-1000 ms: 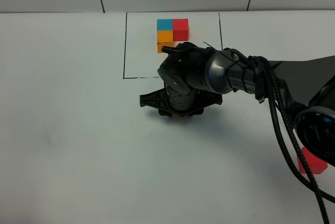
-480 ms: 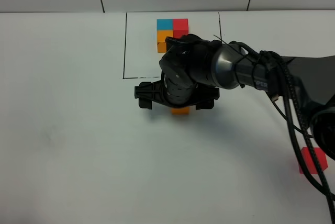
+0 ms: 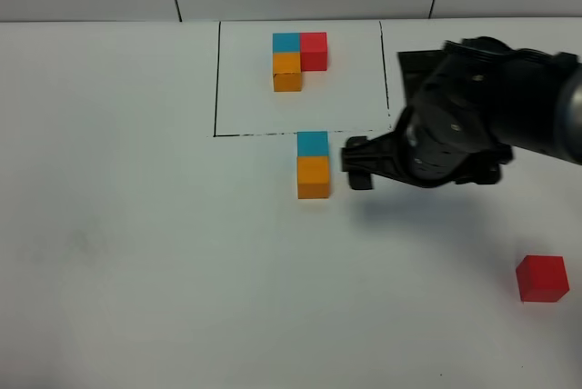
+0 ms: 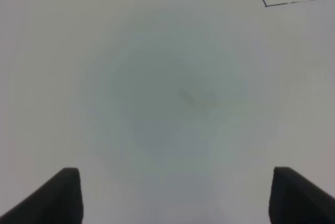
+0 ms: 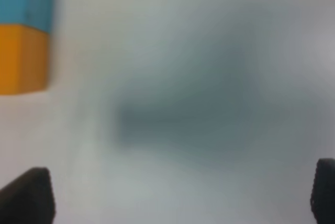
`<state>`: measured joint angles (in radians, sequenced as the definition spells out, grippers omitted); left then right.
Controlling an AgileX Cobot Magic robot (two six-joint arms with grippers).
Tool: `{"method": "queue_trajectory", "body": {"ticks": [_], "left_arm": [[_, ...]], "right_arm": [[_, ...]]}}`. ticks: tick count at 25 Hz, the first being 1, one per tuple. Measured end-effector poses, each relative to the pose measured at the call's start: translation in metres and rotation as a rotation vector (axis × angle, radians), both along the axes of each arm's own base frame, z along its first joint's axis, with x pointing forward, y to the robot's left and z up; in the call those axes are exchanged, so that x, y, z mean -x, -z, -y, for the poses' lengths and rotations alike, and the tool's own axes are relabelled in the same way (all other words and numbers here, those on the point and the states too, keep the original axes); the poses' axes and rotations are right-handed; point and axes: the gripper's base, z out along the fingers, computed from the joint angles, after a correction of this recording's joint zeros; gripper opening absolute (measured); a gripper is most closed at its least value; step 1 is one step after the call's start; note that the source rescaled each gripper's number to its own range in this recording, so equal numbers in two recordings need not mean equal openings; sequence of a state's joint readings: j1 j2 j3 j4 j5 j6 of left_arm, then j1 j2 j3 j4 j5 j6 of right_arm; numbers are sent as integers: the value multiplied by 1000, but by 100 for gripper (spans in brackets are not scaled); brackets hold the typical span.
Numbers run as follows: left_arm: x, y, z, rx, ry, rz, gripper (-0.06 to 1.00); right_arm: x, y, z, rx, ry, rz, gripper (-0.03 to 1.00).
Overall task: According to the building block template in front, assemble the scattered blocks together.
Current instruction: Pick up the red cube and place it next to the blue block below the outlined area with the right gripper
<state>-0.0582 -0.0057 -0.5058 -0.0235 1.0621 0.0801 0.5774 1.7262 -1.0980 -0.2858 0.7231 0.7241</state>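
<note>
Exterior high shows the teal-blue block and orange block touching just outside the building block template; we judge the red block, well apart, due next for the right hand, spread wide and empty

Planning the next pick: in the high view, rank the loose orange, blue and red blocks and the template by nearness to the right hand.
1. orange block and blue block, touching pair just left of the right hand: too close to call.
2. template, behind, inside the frame.
3. red block, front right.
</note>
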Motion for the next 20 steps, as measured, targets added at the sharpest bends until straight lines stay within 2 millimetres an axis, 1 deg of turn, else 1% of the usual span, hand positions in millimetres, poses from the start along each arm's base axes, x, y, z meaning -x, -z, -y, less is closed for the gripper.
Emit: {"method": "queue_trajectory", "body": {"ticks": [3,4,7,10,13,17,20], "left_arm": [[0,0,0,0,0,0,66],[0,0,0,0,0,0,66],[0,0,0,0,0,0,66],[0,0,0,0,0,0,66],[0,0,0,0,0,0,66],[0,0,0,0,0,0,66],[0,0,0,0,0,0,66]], "right_arm": [[22,-2,39,14,53,-15,100],[30,1,51,23,74,-29,100],[53,1,76,22,116,-46,100],[68,2,90,5,139,-74,100],[77,5,100,4,134,-117,100],[81,12,111,2,121,-158,100],[79,14,117,-1,110,-149,100]]}}
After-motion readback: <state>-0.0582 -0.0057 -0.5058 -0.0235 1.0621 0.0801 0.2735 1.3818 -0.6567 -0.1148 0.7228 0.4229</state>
